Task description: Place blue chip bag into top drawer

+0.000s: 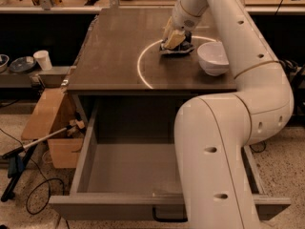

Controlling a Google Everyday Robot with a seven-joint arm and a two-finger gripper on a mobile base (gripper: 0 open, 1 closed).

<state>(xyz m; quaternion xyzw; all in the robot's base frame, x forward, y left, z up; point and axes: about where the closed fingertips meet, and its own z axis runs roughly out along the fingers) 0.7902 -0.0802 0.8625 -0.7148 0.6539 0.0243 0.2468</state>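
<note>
The blue chip bag (180,48) is just lifting off the dark tabletop (119,51) in my gripper, inside a bright ring of light and just left of a white bowl (213,57). My gripper (173,36) reaches down from the white arm and holds the bag from above, covering most of it. The top drawer (90,147) is pulled wide open below the tabletop. Its flat front panel (105,207) is nearest the camera, with the black handle (167,217) partly behind my arm. Nothing shows in the visible part of the drawer.
My large white arm (219,142) crosses the right half of the drawer. A cardboard box (47,128) and a long-handled tool (33,147) with cables stand on the floor at left. A shelf at far left holds a white cup (43,59) and dishes.
</note>
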